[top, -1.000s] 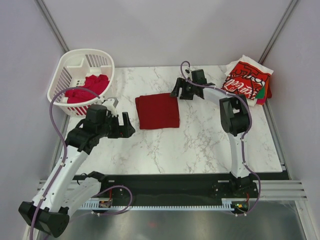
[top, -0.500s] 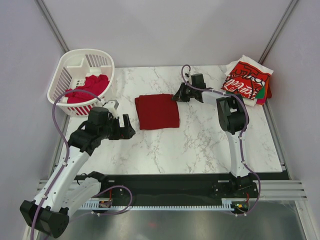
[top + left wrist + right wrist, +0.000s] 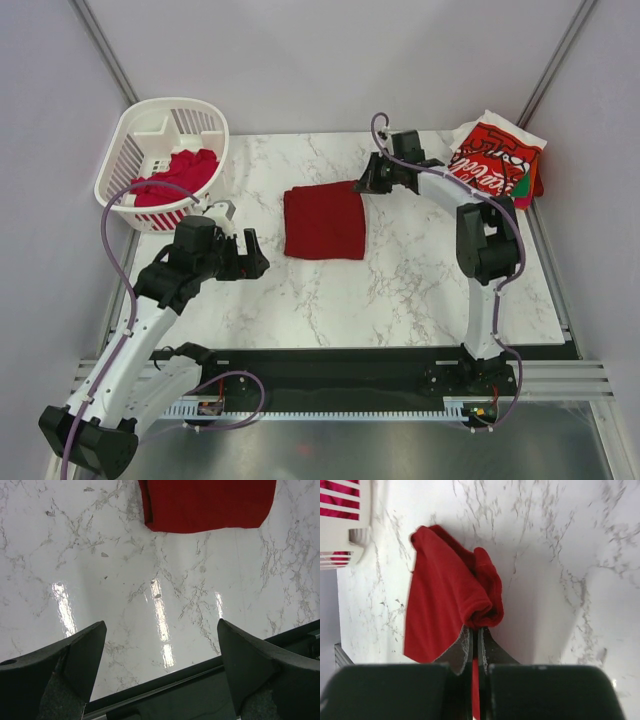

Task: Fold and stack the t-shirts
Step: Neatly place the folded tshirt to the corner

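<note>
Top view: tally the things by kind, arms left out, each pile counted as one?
basket: 1
dark red t-shirt lying alone, folded: 1
stack of folded t-shirts: 1
red heap in the basket: 1 (the number of shirts in it cannot be told)
Total: 4

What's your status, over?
Right gripper: jaws shut on red tee corner. Left gripper: jaws open, empty. Stack far right, basket far left; nothing between tee and stack.

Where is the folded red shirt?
The folded red shirt lies mid-table in the top view, right of the white basket, its far corner pinched by the right hand.
</note>
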Tool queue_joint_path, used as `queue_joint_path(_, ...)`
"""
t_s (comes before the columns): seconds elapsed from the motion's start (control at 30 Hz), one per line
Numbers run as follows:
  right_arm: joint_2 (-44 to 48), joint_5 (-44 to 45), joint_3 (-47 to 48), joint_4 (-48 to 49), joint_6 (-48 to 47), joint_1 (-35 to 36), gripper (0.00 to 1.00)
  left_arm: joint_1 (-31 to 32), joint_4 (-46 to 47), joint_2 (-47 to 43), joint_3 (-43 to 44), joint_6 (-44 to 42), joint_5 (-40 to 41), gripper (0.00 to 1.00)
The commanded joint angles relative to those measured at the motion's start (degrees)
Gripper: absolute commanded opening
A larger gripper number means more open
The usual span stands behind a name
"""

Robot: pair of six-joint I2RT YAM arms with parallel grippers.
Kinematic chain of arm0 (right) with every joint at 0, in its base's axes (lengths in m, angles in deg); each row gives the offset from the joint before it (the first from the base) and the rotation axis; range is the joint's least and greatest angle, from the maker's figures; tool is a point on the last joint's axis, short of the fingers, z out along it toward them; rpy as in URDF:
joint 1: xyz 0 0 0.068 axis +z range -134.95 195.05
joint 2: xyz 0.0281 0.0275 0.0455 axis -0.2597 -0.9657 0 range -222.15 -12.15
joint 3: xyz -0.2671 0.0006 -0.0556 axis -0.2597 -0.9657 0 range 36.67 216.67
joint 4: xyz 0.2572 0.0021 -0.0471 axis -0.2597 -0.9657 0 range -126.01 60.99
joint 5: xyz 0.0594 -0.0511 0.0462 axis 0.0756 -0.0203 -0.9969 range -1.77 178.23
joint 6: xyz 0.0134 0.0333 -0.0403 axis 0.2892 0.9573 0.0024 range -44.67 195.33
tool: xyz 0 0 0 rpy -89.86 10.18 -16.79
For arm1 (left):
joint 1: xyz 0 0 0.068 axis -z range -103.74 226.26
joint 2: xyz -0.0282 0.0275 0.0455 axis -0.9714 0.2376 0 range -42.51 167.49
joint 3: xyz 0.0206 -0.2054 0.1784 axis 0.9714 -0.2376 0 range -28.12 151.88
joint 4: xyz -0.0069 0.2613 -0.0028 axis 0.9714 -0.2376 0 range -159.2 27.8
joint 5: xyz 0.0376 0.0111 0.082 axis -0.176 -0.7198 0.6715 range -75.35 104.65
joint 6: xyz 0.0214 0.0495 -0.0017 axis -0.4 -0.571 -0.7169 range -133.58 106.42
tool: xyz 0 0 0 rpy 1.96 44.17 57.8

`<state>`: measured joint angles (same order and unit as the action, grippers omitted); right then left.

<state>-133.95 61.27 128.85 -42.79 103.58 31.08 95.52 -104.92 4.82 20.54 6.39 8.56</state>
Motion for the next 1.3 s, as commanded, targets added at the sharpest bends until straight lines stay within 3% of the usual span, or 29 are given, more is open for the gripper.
queue_joint_path(0.0,7.1,4.0,4.3,-7.1,-5.1,-2.1,0.0,0.0,2.1,-0.9,0.0,1.5,0.6,1.0)
queue_joint_path(0.63,4.4,8.7,32.3,-25.5,-13.0,-13.5,0.0,0.0,2.4,0.6,-0.2,1.7,0.1,1.0)
queue_joint_path(0.93,0.3,6.6,48.2,-28.1,-9.3,-22.3,0.0,0.0,2.5,1.6,-0.2,1.7,-0.2,1.0)
queue_joint_path(1.17,-2.8,6.9,48.7,-26.0,-4.0,-36.0,0.0,0.0,2.5,2.1,-0.3,1.8,-0.5,0.99)
queue_joint_path(1.27,-3.9,13.6,43.7,-19.4,-2.5,-41.2,0.0,0.1,2.5,1.8,-0.5,2.0,-0.4,0.99)
